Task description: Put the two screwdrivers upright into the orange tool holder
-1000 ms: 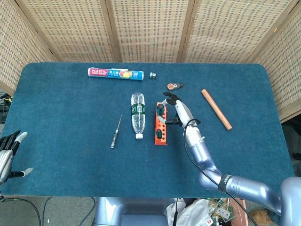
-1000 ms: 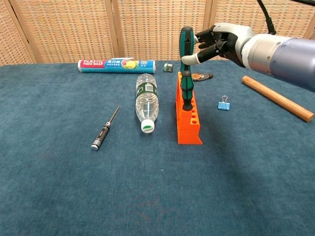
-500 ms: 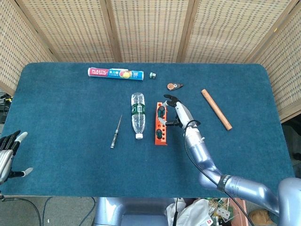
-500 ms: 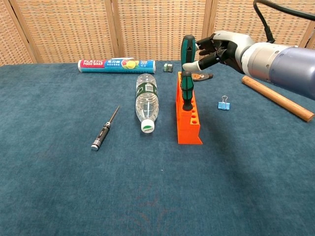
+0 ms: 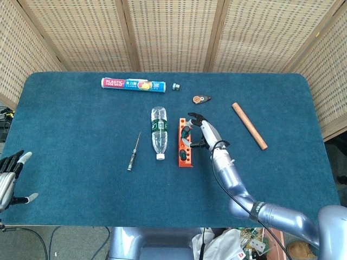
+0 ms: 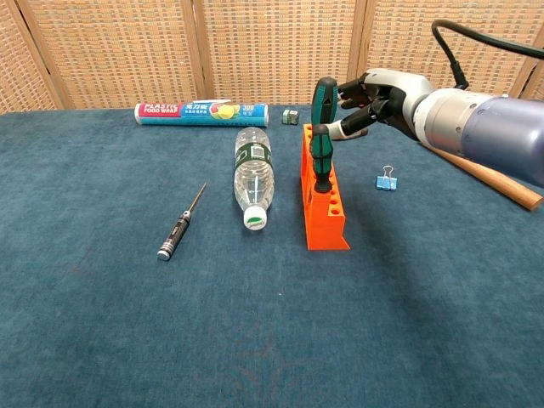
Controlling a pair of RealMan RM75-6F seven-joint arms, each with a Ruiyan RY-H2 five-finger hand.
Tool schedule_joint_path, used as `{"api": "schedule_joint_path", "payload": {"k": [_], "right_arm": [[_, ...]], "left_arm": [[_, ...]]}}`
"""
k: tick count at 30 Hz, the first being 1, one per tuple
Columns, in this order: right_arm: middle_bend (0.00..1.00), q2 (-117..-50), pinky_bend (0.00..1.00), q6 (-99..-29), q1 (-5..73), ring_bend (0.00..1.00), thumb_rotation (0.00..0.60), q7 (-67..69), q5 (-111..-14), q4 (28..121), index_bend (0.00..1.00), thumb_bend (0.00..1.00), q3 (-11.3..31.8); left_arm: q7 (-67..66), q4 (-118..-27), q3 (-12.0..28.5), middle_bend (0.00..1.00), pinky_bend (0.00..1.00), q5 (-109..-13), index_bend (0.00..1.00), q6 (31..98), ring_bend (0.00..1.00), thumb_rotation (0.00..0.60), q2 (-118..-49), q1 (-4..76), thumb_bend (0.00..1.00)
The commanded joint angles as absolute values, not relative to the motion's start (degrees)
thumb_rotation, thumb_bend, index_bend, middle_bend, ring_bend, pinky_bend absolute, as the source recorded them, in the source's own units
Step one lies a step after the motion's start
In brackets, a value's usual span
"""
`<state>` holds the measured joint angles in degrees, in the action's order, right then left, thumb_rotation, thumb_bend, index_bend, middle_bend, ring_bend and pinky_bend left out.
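Observation:
A green-handled screwdriver (image 6: 322,127) stands upright in a hole of the orange tool holder (image 6: 328,219), near its far end. My right hand (image 6: 375,95) pinches the handle from the right, thumb low and fingers near its top. From the head view, the same right hand (image 5: 204,131) sits beside the green screwdriver (image 5: 186,131) over the holder (image 5: 184,156). A thin black screwdriver (image 6: 179,226) lies flat on the blue table left of the bottle, also visible as the black screwdriver (image 5: 133,151). My left hand (image 5: 8,176) hangs open over the table's left edge.
A clear plastic bottle (image 6: 252,178) lies between the black screwdriver and the holder. A plastic wrap box (image 6: 201,112) lies at the back. A blue binder clip (image 6: 387,180), a wooden stick (image 6: 484,174) and a small orange-black tool (image 5: 201,99) are to the right.
The green screwdriver has sunk lower into the holder, and my right hand has come down with it. The left hand and the black screwdriver have stayed still.

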<state>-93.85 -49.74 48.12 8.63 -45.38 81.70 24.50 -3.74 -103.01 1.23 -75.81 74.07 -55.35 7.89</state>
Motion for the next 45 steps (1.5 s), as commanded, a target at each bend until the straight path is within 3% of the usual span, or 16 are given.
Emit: {"api": "schedule_joint_path", "payload": {"k": [1, 16, 22, 33, 40, 45], "right_arm": [[0.1, -93.96, 0.01, -49.44, 48.01, 0.0, 0.6, 8.99, -45.61, 81.54, 0.62, 0.39, 24.52], [0.11, -93.57, 0.01, -47.88, 47.57, 0.0, 0.6, 10.56, -47.48, 81.36, 0.48, 0.29, 24.67], [0.11, -93.3, 0.01, -47.35, 47.6, 0.0, 0.6, 10.37, -47.81, 81.34, 0.41, 0.2, 24.39], [0.11, -92.75, 0.01, -47.68, 47.32, 0.0, 0.6, 10.83, -48.14, 81.99, 0.39, 0.19, 24.96], [0.11, -88.22, 0.01, -49.62, 44.57, 0.0, 0.6, 10.91, -50.07, 87.57, 0.38, 0.19, 24.63], [0.11, -81.47, 0.01, -53.65, 39.22, 0.0, 0.6, 11.37, -56.56, 93.86, 0.37, 0.18, 22.09]], "left_arm": [[-3.7, -103.02, 1.22, 0.0, 0.0, -75.76, 0.0, 74.03, 0.0, 0.6, -55.32, 7.9, 0.0], [-3.7, -103.11, 1.14, 0.0, 0.0, -75.75, 0.0, 74.0, 0.0, 0.6, -55.18, 7.9, 0.0], [-3.68, -103.13, 1.11, 0.0, 0.0, -75.76, 0.0, 74.03, 0.0, 0.6, -55.17, 7.88, 0.0], [-3.67, -103.17, 1.1, 0.0, 0.0, -75.66, 0.0, 73.9, 0.0, 0.6, -55.16, 7.93, 0.0], [-3.02, -103.25, 0.93, 0.0, 0.0, -76.39, 0.0, 74.39, 0.0, 0.6, -54.83, 7.66, 0.0], [-2.32, -103.2, 0.88, 0.0, 0.0, -77.35, 0.0, 75.75, 0.0, 0.6, -54.61, 7.07, 0.0]]}}
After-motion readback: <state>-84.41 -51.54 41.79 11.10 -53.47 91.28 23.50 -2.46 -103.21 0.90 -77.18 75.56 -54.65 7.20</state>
